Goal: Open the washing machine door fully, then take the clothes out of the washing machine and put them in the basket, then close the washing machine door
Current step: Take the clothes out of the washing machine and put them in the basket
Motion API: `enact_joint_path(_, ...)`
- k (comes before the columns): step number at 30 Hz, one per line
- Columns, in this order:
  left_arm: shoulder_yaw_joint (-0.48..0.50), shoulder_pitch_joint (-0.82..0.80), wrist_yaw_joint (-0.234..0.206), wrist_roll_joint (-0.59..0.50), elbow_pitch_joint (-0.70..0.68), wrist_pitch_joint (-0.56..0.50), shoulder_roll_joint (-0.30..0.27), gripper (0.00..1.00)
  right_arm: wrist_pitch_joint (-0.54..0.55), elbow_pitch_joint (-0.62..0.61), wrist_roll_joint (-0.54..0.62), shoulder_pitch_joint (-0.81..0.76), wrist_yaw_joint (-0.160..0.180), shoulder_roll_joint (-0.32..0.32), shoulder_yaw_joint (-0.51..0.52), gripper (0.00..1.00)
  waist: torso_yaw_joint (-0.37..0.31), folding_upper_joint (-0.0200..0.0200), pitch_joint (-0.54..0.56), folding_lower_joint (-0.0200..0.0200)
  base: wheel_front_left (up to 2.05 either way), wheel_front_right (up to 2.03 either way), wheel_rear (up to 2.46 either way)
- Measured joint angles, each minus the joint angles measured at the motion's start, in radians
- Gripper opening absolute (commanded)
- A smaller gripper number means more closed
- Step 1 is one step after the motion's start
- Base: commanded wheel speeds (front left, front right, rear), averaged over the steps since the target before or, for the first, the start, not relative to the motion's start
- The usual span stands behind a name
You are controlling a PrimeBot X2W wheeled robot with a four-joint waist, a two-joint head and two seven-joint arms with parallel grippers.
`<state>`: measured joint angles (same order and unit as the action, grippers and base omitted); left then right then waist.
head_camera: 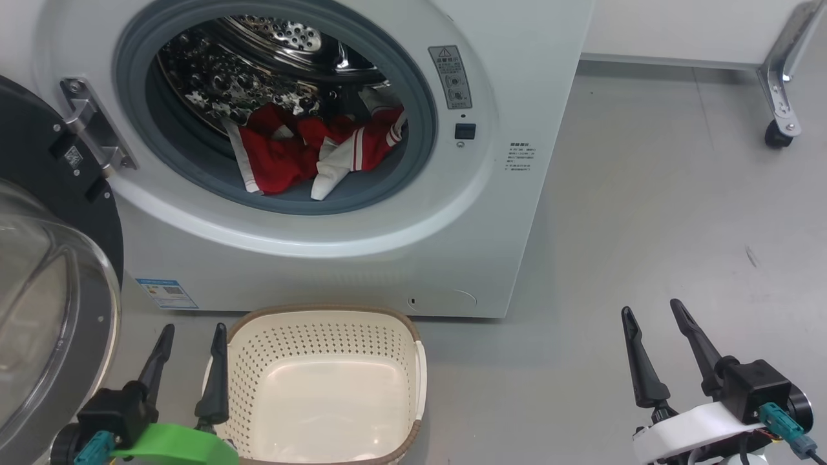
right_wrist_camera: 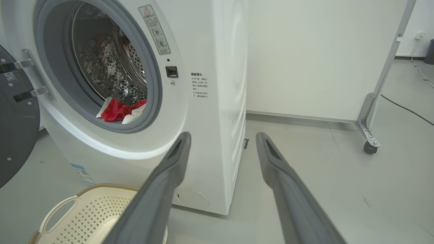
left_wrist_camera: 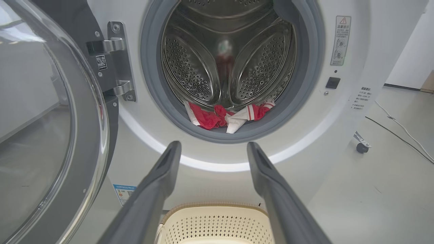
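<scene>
Grey floor [head_camera: 646, 194] spreads before the washing machine [head_camera: 491, 258] in the head view. Its door [head_camera: 58, 310] stands swung out at left, the clothes [head_camera: 291, 155] lie low in the drum [head_camera: 219, 71] just behind the grey ring [head_camera: 362, 197], and the basket [head_camera: 323, 336] sits empty below the opening. Both the left jaws, beside the basket, and the right jaws, well off right, hover wide.

From the left wrist, the red heap shows just above the gap between the fingers [left_wrist_camera: 152, 189] (a good line), so this arm should likely reach. It should enter low over the ring, keep off the door glass and pinch the thick red fold.

From the right wrist, the opening lies off left.
</scene>
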<state>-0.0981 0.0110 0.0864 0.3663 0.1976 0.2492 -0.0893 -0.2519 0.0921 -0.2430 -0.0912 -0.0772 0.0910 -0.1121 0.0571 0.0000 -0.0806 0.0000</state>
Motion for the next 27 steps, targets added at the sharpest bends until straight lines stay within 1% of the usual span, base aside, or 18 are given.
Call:
enact_joint_path(4,0.003,-0.004,-0.012,-0.015,-0.017,0.000,-0.005,1.00,0.000,-0.009,0.001,0.001,0.000,0.003,0.000,1.00,-0.020,0.0000,-0.033,0.0000,0.00,0.00,0.00)
enact_joint_path(8,0.002,-0.026,-0.022,-0.044,-0.026,0.000,-0.024,1.00,0.000,-0.019,0.001,0.005,0.000,0.001,-0.008,1.00,-0.037,0.0000,-0.063,0.0000,0.00,0.00,0.00)
enact_joint_path(10,0.009,-0.053,-0.044,-0.053,-0.033,-0.002,-0.030,1.00,0.000,-0.023,0.002,0.013,0.000,-0.002,-0.017,1.00,-0.050,0.0000,-0.085,0.0000,0.00,0.00,0.00)
enact_joint_path(13,0.016,-0.098,-0.056,-0.053,-0.046,-0.016,-0.035,1.00,0.000,-0.029,0.004,0.031,-0.001,-0.008,-0.027,1.00,-0.071,0.0000,-0.120,0.0000,0.00,0.00,0.00)
enact_joint_path(15,0.018,-0.131,-0.059,-0.059,-0.051,-0.034,-0.045,1.00,0.000,-0.031,0.004,0.042,-0.001,-0.012,-0.033,1.00,-0.088,0.0000,-0.144,0.0000,0.00,0.00,0.00)
enact_joint_path(21,0.024,-0.252,-0.076,-0.110,-0.056,-0.102,-0.098,1.00,0.000,-0.038,0.004,0.077,-0.002,-0.021,-0.056,1.00,-0.143,0.0000,-0.220,0.0000,0.00,0.00,0.00)
enact_joint_path(25,0.047,-0.342,-0.101,-0.113,-0.044,-0.163,-0.116,1.00,0.000,-0.043,0.004,0.111,-0.004,-0.027,-0.069,1.00,-0.181,0.0000,-0.272,0.0000,0.00,0.00,0.00)
enact_joint_path(26,0.058,-0.386,-0.117,-0.113,-0.029,-0.196,-0.121,1.00,0.000,-0.044,0.003,0.130,-0.010,-0.029,-0.077,1.00,-0.201,0.0000,-0.297,0.0000,0.00,0.00,0.00)
enact_joint_path(27,0.058,-0.386,-0.117,-0.113,-0.029,-0.196,-0.121,1.00,0.000,-0.044,0.003,0.130,-0.010,-0.029,-0.077,1.00,-0.201,0.0000,-0.297,0.0000,0.00,0.00,0.00)
